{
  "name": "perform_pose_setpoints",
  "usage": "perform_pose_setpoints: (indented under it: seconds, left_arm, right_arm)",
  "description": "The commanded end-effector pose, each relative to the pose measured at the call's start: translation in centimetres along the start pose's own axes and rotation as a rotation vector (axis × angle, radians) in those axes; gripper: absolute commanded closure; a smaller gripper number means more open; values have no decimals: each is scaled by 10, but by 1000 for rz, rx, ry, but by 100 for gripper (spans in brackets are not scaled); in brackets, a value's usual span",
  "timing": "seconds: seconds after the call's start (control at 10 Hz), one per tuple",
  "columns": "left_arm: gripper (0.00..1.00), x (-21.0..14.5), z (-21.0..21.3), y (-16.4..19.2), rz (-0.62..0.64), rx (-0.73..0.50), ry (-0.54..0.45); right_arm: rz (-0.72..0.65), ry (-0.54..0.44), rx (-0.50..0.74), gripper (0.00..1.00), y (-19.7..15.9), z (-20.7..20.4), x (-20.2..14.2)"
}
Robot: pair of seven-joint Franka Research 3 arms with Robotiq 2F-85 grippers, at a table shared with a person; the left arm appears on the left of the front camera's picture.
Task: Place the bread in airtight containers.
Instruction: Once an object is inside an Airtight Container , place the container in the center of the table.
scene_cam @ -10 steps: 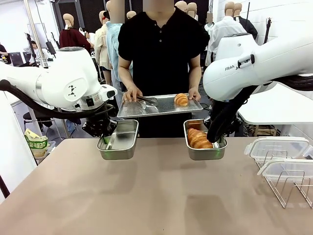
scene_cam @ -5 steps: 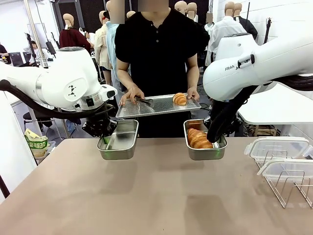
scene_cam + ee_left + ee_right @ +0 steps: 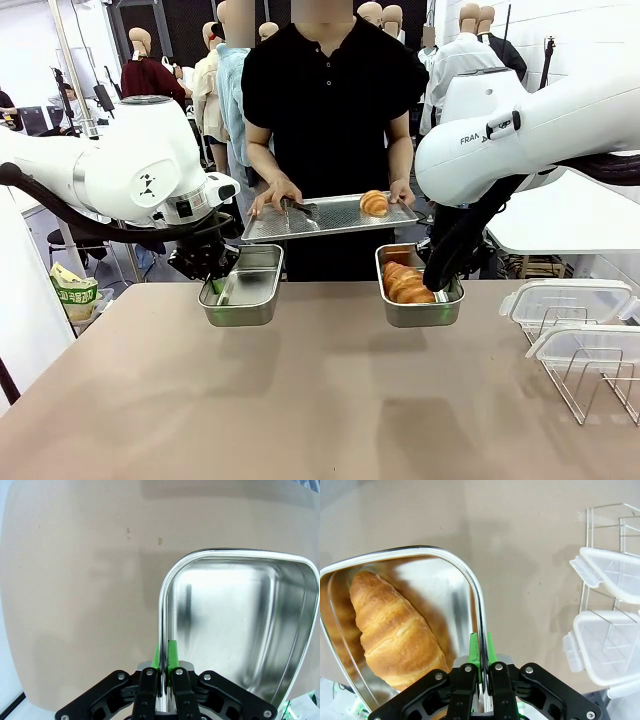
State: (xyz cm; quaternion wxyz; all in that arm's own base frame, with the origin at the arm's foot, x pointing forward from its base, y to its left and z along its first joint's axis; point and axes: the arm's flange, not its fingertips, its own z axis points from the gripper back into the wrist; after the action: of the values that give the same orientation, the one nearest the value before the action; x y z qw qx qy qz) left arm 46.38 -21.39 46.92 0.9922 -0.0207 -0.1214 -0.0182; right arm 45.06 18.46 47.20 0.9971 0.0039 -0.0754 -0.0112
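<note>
**Two tubs held ready for loading**

The left gripper [image 3: 164, 655] pinches the rim of the empty container [image 3: 238, 310], probably offering it toward the person's tray [image 3: 300, 222], where the loose croissant [image 3: 374, 203] waits. The right gripper [image 3: 481, 652] pinches the rim of the filled container [image 3: 420, 312], with the packed croissant [image 3: 395, 625] inside.

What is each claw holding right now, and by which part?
The left claw is shut on the empty container, pinching its rim. The right claw is shut on the second container, also by its rim, with a croissant inside.
</note>
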Motion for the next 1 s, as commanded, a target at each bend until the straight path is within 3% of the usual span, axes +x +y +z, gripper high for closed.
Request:
perform_pose_setpoints:
  seconds: [0.0,0.2,0.5,0.9]
  left_arm:
    - [100,0,3,1,4,-1,-6]
    - [100,0,3,1,4,-1,-6]
    - [100,0,3,1,4,-1,-6]
    - [100,0,3,1,4,-1,-6]
  right_arm:
    - [2,-6,-3,100,-1,2,1]
    - [0,0,0,100,0,0,0]
    - [62,108,97,100,-21,-51,-2]
    - [87,44,106,100,-37,-96,-6]
